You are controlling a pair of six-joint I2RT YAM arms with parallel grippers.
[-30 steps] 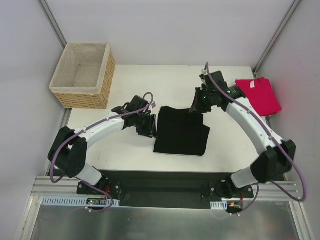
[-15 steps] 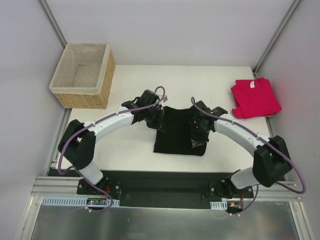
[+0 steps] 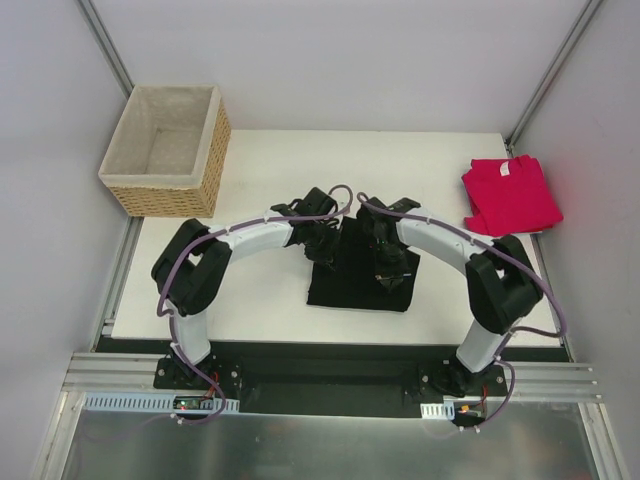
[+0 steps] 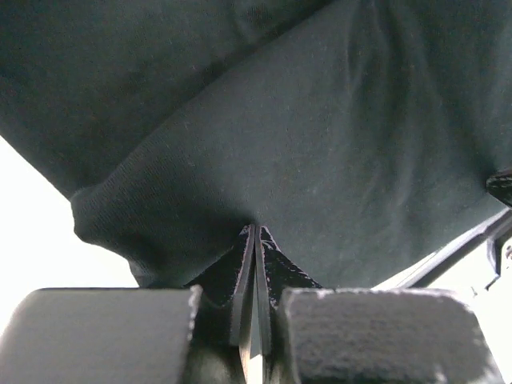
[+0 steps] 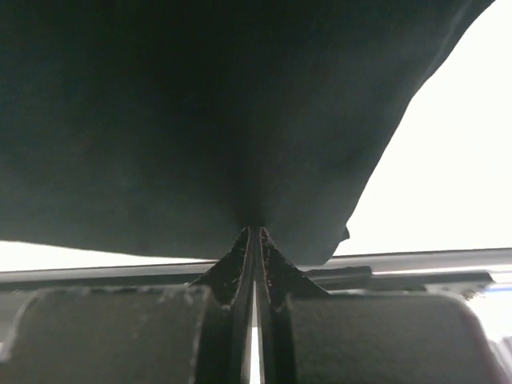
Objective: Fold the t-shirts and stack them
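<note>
My left gripper and right gripper are both shut and empty over the black cloth t-shirt, part-folded in the middle of the white worktop. The plain pinkish-red t-shirt, seemingly folded, lies well apart; stacking remains.

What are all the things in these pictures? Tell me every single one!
black t-shirt: one, black, middle of the table
red t-shirt: one, pinkish-red, far right corner of the table
basket: one, tan wicker with a pale cloth lining, far left corner
table: one, white, under the shirts
left arm: one, white and black with a purple cable, reaching in from the left
right arm: one, white and black with a purple cable, reaching in from the right
left end effector: one, black, shut and empty over the black t-shirt
right end effector: one, black, shut and empty over the black t-shirt
</note>
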